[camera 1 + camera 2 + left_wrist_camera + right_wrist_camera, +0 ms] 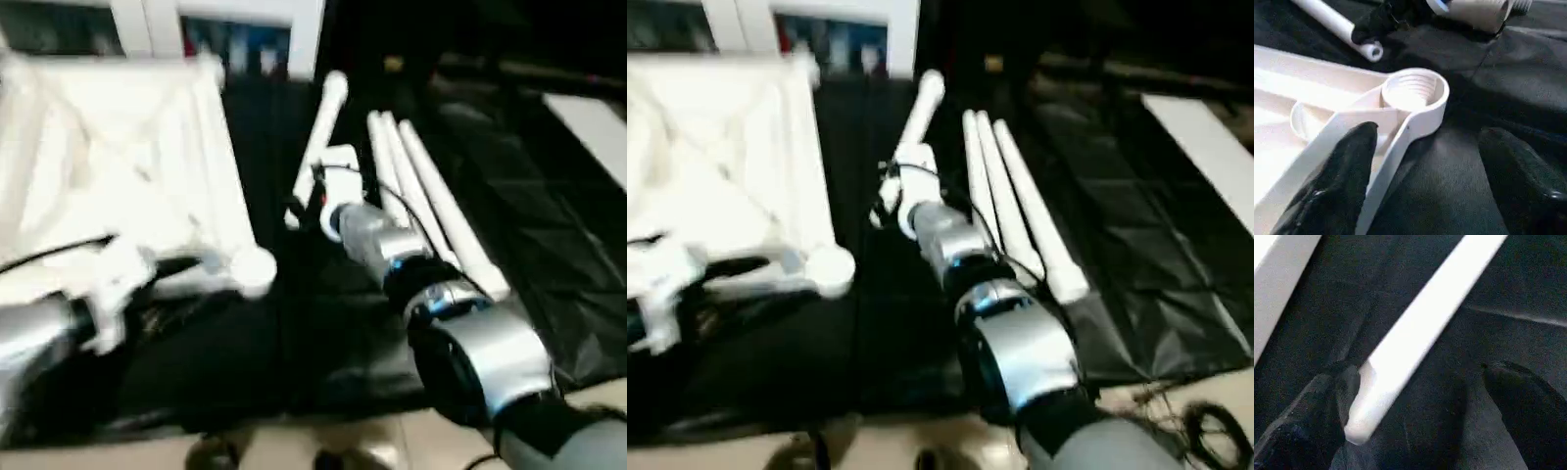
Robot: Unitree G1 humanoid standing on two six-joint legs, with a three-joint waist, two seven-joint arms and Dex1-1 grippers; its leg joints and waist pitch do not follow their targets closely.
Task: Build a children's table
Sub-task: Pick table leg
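Black left claw (pixel 1425 171) spread, astride tabletop (pixel 1308 98) socket | right claw (pixel 1415 431) spread, astride leg (pixel 1415 338)

Table top (pixel 127 157): far left portion cut off by the edge, ribs smeared by blur. Right gripper (pixel 306 201): fingertips indistinct beside the single leg (pixel 323 127). Leg's far end cut off in the right wrist view.

There is one white table top (pixel 118 147) lying upside down on the left. Four white legs (pixel 431 196) lie on the black cloth: three side by side on the right, one (pixel 326 117) alone nearby.
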